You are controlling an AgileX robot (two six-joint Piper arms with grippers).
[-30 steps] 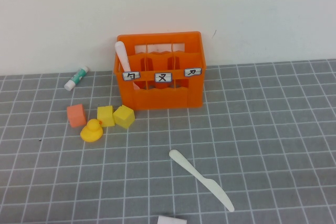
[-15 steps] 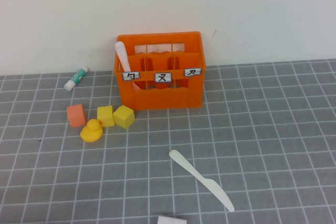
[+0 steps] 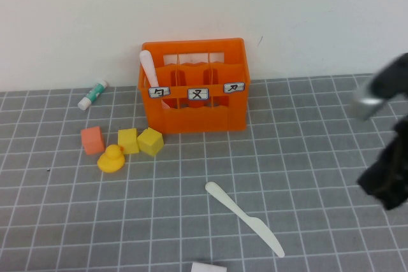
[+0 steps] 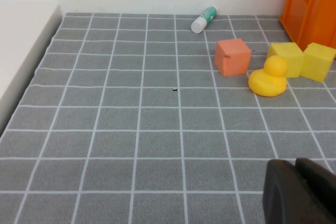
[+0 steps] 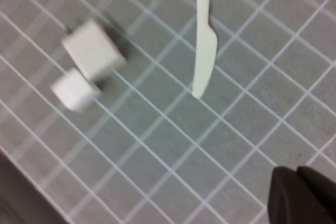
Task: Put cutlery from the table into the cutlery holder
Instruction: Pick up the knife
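The orange cutlery holder (image 3: 203, 114) stands at the back of the grey gridded table (image 3: 306, 144), against the wall. A white spoon (image 3: 148, 67) stands upright in its left compartment. The cream-white knife (image 3: 245, 218) lies flat on the table in front, also seen in the right wrist view as the knife (image 5: 203, 51). My right arm (image 3: 387, 157) hangs blurred at the right edge, well right of the knife. My right gripper (image 5: 297, 170) is shut and holds nothing. My left gripper (image 4: 295, 163) is shut and empty over bare table, near the toys.
Left of the holder lie a glue stick (image 3: 94, 94), an orange cube (image 3: 92, 139), two yellow cubes (image 3: 128, 140) and a yellow duck (image 3: 111, 158). A white block (image 3: 208, 267) sits at the front edge, left of the knife's tip.
My right arm has come into the high view from the right side. The knife, spoon, holder and toys have not moved.
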